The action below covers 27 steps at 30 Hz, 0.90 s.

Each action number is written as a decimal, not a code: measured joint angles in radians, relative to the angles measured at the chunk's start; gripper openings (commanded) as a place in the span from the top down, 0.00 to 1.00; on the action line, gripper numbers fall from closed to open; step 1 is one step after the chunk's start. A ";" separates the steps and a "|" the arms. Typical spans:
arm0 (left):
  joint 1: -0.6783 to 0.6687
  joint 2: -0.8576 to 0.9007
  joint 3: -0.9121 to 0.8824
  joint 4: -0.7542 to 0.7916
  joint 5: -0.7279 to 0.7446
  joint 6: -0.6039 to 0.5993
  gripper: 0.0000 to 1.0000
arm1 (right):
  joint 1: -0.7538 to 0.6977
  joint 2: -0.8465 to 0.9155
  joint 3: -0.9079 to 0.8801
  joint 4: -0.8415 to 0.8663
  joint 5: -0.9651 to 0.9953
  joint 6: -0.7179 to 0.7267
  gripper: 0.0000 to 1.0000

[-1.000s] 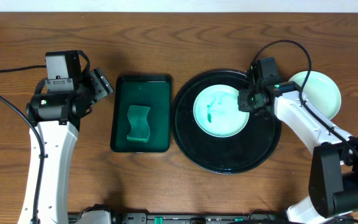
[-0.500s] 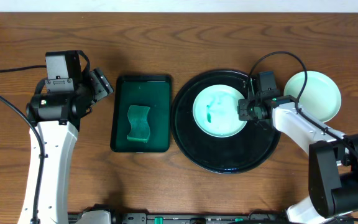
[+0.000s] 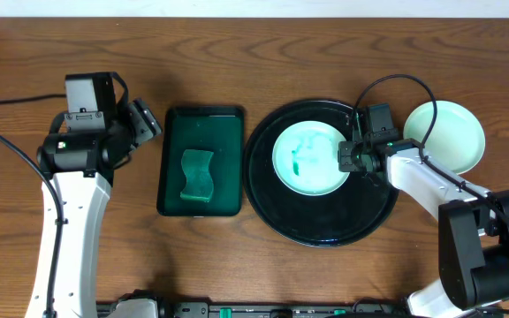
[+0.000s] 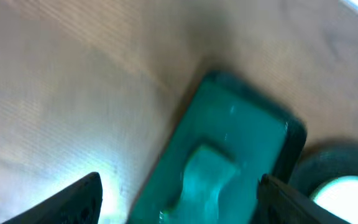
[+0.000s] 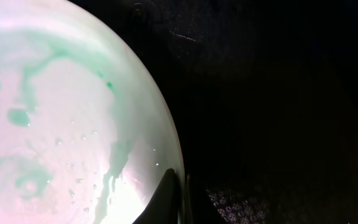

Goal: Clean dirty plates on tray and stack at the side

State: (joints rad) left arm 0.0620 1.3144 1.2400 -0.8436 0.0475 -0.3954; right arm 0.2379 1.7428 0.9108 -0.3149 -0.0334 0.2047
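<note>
**Smeared plate on black tray, right gripper at its rim**

Wooden table [image 3: 237, 53], brown grain, carries everything.

Round black tray [image 3: 325, 231], raised rim, is the largest item and the reference for what follows.

Dark green rectangular tray [image 3: 177, 132] sits just left of the black tray, the two rims near each other but apart.

Smeared plate [image 3: 312, 159]: pale, round, lying flat inside the black tray, up and a little left of the tray's centre. Green streaks and blotches cover its face. The right wrist view shows wet droplets and a glare spot near the plate's edge, with bare black tray floor beyond.

Second plate [image 3: 453, 132]: off the black tray, on the table just past its upper right rim. Pale green, no marks visible from overhead.

Green sponge [image 3: 197, 174], wavy-edged, lies in the rectangular tray, left of the black tray.

Right gripper [image 3: 350, 157] is over the black tray at the smeared plate's right edge. One dark fingertip [image 5: 166, 194] lies against the rim; the other is lost in the dark, so clamped or loose cannot be told.

Left gripper [image 3: 148, 119] hangs well left of the black tray, beyond the rectangular tray. Its fingers are spread wide, holding nothing.
</note>
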 measured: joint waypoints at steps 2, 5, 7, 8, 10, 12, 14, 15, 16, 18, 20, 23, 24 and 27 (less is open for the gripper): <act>0.000 0.000 0.000 -0.066 0.047 0.000 0.20 | 0.000 0.000 -0.001 0.002 0.000 0.000 0.99; -0.002 0.000 -0.002 -0.130 0.108 0.000 0.21 | 0.000 0.000 -0.001 0.002 0.000 0.000 0.99; -0.009 0.000 -0.015 -0.146 0.131 0.000 0.22 | 0.000 0.000 -0.001 0.002 0.000 0.000 0.99; -0.018 0.002 -0.031 -0.147 0.138 0.001 0.26 | 0.000 0.000 -0.001 0.002 0.000 0.000 0.99; -0.041 0.010 -0.068 -0.139 0.150 0.004 0.34 | 0.000 0.000 -0.001 0.002 0.000 0.000 0.99; -0.064 0.022 -0.106 -0.116 0.159 0.016 0.43 | 0.000 0.000 -0.001 0.003 0.000 0.000 0.99; -0.098 0.051 -0.154 -0.066 0.164 0.032 0.51 | 0.000 0.000 -0.001 0.003 0.000 0.000 0.99; -0.112 0.066 -0.167 -0.050 0.165 0.038 0.51 | 0.000 0.000 -0.002 0.003 0.000 0.000 0.99; -0.126 0.080 -0.178 -0.031 0.164 0.043 0.51 | 0.000 0.000 -0.002 0.003 0.000 0.000 0.99; -0.149 0.109 -0.182 -0.006 0.164 0.045 0.51 | 0.000 0.000 -0.002 0.003 0.000 0.000 0.99; -0.169 0.140 -0.182 0.027 0.164 0.049 0.51 | 0.000 0.000 -0.002 0.003 0.000 0.000 0.98; -0.197 0.201 -0.182 0.070 0.164 0.053 0.55 | 0.000 0.000 -0.002 0.004 0.000 0.000 0.98; -0.204 0.222 -0.182 0.081 0.164 0.054 0.56 | 0.000 0.000 -0.002 0.004 0.000 0.000 0.98; -0.224 0.285 -0.182 0.093 0.147 0.056 0.56 | 0.000 0.000 -0.002 0.005 0.000 0.000 0.98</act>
State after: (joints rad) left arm -0.1619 1.5990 1.0580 -0.7502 0.1947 -0.3393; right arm 0.2379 1.7428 0.9092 -0.3103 -0.0338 0.2043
